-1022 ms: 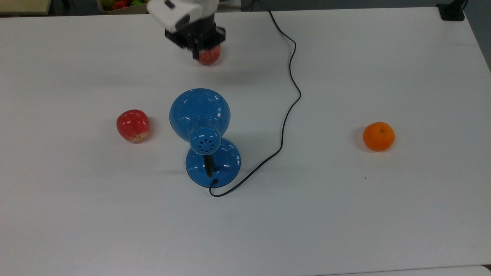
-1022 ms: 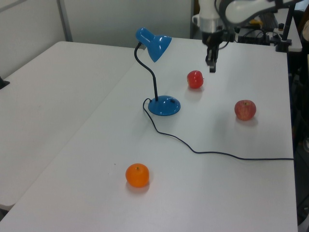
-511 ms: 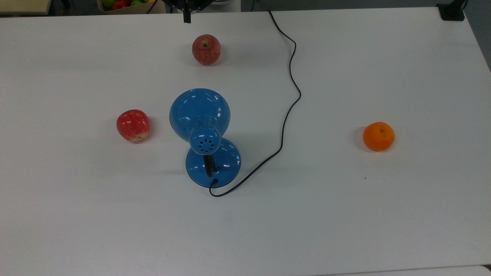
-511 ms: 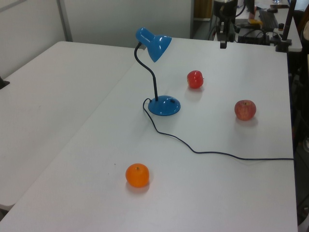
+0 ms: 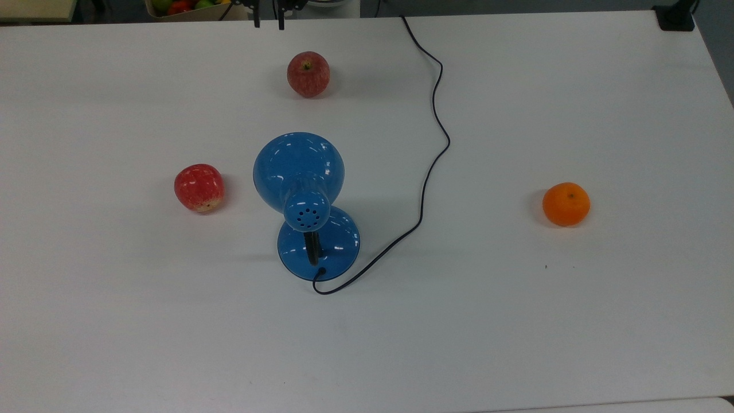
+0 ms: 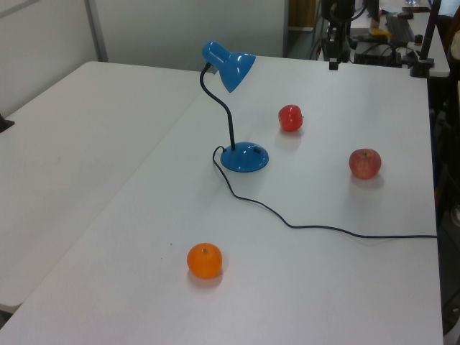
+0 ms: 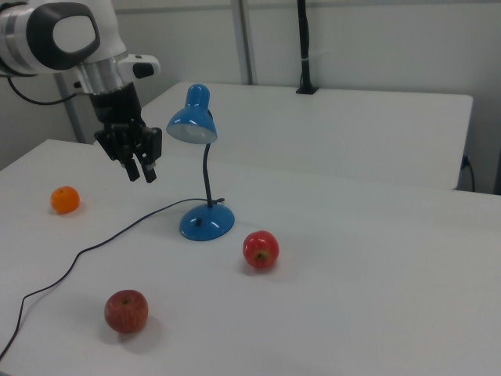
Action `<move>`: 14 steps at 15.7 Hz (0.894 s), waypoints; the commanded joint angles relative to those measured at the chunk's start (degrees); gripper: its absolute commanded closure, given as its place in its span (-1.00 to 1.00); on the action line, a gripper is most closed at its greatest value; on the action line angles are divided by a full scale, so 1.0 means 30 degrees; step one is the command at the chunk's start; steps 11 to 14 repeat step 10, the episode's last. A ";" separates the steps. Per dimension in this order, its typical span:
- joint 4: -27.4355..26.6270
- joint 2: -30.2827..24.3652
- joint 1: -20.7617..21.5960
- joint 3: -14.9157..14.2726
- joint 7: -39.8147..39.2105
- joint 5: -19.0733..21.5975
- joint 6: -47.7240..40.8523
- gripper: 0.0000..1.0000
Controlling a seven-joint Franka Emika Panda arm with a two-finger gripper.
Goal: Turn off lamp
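Note:
The blue lamp stands mid-table with its dome shade point(image 5: 298, 166) over its round base point(image 5: 327, 246). A black neck point(image 6: 229, 122) joins shade point(image 6: 230, 63) and base point(image 6: 244, 157). Its thin dark cord point(image 5: 434, 115) runs off toward the top view's upper edge. My gripper point(image 5: 268, 22) hangs at the top view's upper edge, well away from the lamp and beyond a red apple point(image 5: 308, 74). In the right view the gripper point(image 7: 141, 171) hovers high above the table to the left of the shade point(image 7: 192, 124), open, nothing between its fingers.
A second red apple point(image 5: 199, 187) lies to the left of the lamp in the top view, an orange point(image 5: 566, 203) far to its right. A box of fruit point(image 5: 180, 7) and a black clamp point(image 5: 676, 17) sit past the table's far edge.
The gripper has pulled back from over the far apple and risen to the table's far edge. Since half a second ago its fingers have spread apart.

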 commanded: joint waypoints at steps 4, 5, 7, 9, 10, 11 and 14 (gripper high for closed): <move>0.0011 -0.0609 -0.0157 -0.0102 -0.0401 0.0057 -0.0719 -1.00; 0.0040 -0.0609 -0.0187 -0.0102 -0.0372 0.0057 -0.0719 -1.00; 0.0041 -0.0609 -0.0188 -0.0102 -0.0343 0.0028 -0.0719 -1.00; 0.0041 -0.0609 -0.0188 -0.0073 -0.0285 0.0028 -0.0719 -1.00; 0.0041 -0.0609 -0.0188 -0.0072 -0.0284 0.0028 -0.0719 -1.00; 0.0041 -0.0609 -0.0188 -0.0072 -0.0284 0.0028 -0.0719 -1.00; 0.0041 -0.0609 -0.0188 -0.0072 -0.0284 0.0028 -0.0719 -1.00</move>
